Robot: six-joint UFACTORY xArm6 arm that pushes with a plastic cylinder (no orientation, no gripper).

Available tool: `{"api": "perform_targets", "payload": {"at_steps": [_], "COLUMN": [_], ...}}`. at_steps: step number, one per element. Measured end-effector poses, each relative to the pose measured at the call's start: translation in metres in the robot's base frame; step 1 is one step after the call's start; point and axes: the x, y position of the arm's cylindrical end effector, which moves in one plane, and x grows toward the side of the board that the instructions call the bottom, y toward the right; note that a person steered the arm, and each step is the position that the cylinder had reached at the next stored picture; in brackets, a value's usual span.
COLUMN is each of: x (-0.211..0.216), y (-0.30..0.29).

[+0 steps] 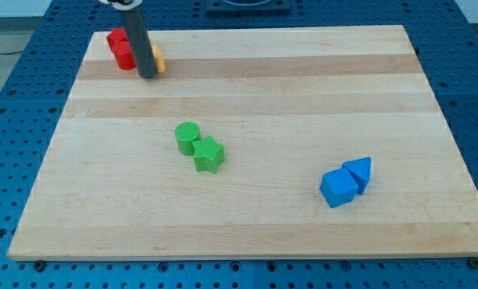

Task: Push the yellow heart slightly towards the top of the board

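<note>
The yellow block [158, 59] is mostly hidden behind my rod near the board's top left; only a small yellow part shows, so its heart shape cannot be made out. My tip [147, 75] rests on the board just at the yellow block's lower left side, touching or nearly touching it. Two red blocks [121, 50] sit right beside the rod on its left, packed together; their shapes are unclear.
A green cylinder [188, 137] and a green star [208, 154] touch each other at the board's middle. A blue cube [338, 189] and a blue triangular block [359, 172] sit together at the lower right. The wooden board [303, 80] lies on a blue perforated table.
</note>
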Motion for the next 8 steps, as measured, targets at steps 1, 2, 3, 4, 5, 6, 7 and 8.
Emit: {"api": "perform_targets", "payload": {"at_steps": [1, 2, 3, 4, 5, 6, 7, 8], "x": [0.0, 0.008, 0.024, 0.022, 0.015, 0.005, 0.003, 0.003], "y": [-0.01, -0.01, 0.019, 0.052, 0.049, 0.036, 0.032, 0.033]}}
